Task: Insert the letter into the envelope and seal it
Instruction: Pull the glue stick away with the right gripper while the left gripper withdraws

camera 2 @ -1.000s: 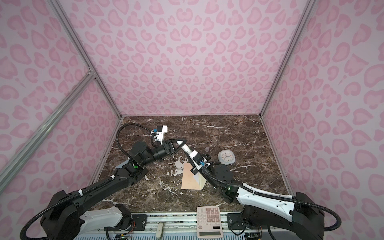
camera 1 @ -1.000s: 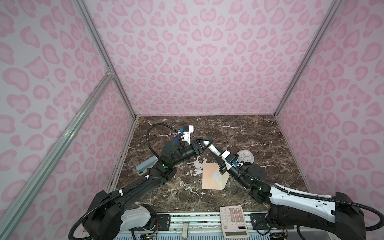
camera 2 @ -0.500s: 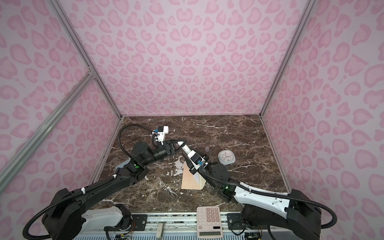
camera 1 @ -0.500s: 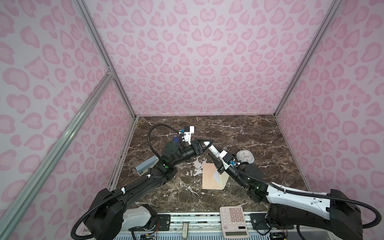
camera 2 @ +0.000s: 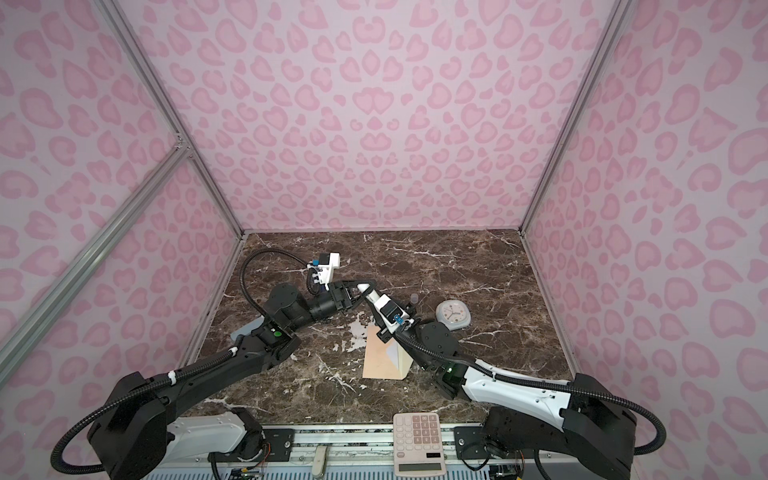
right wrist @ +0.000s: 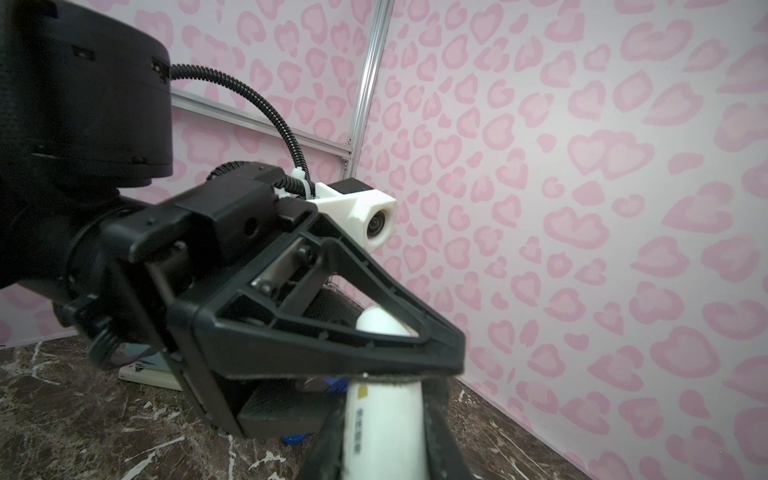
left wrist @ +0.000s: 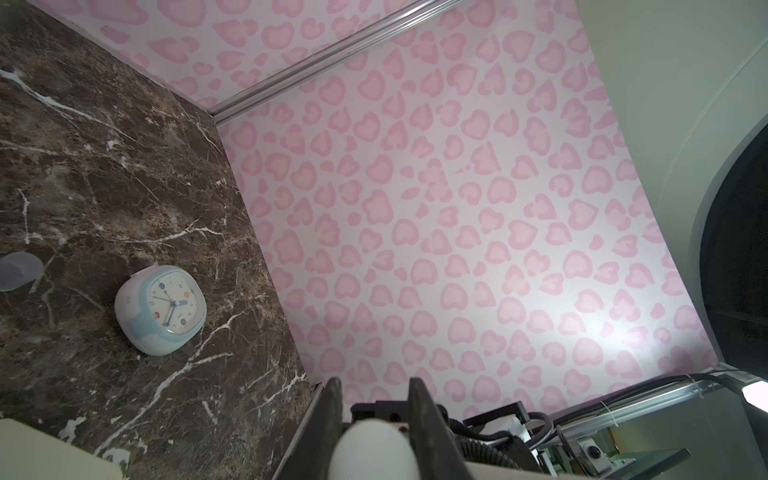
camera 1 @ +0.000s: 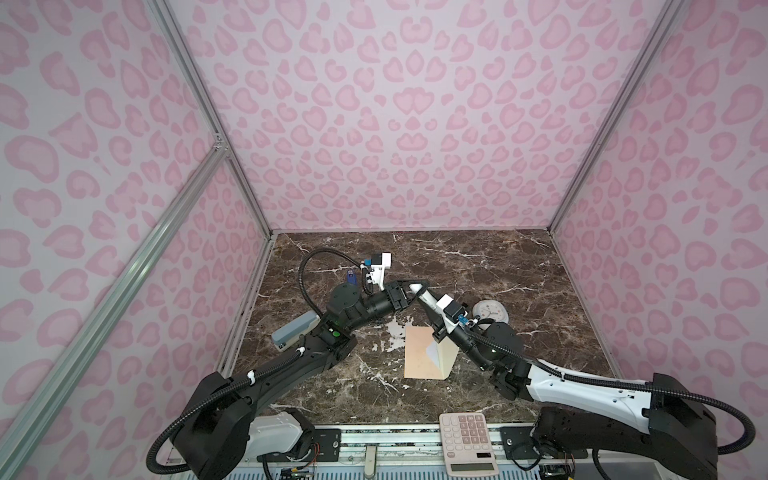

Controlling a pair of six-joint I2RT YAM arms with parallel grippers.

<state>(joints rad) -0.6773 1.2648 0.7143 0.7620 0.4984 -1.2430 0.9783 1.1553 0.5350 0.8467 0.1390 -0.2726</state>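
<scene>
Envelope: the envelope (camera 1: 420,353) lies flat on the marble table (camera 1: 498,266), in the front middle, under the 2 raised grippers and apart from them.
Look: peach face upward, a paler cream strip along its right side, and a small pale triangle (camera 1: 432,354) between these 2 parts.
Letter: I cannot tell if this triangle is the letter.
Left gripper: the left gripper (camera 1: 420,286) is above the table, its fingers (left wrist: 332,415) narrow and closed on the rounded end of a white tube (right wrist: 388,436).
Right gripper: the right gripper (right wrist: 384,419) grips the body of the same tube, narrow too.
Edges: in both top views the right arm passes over the envelope's far right corner; the other 3 corners are free.
Open room: bare marble to the left of the envelope, in front of it, and across the back half.
Neighbours: a clock (camera 1: 490,311) stands near, to the right; a calculator (camera 1: 469,442) lies on the front rail; a grey-blue object (camera 1: 296,330) is by the left wall.
</scene>
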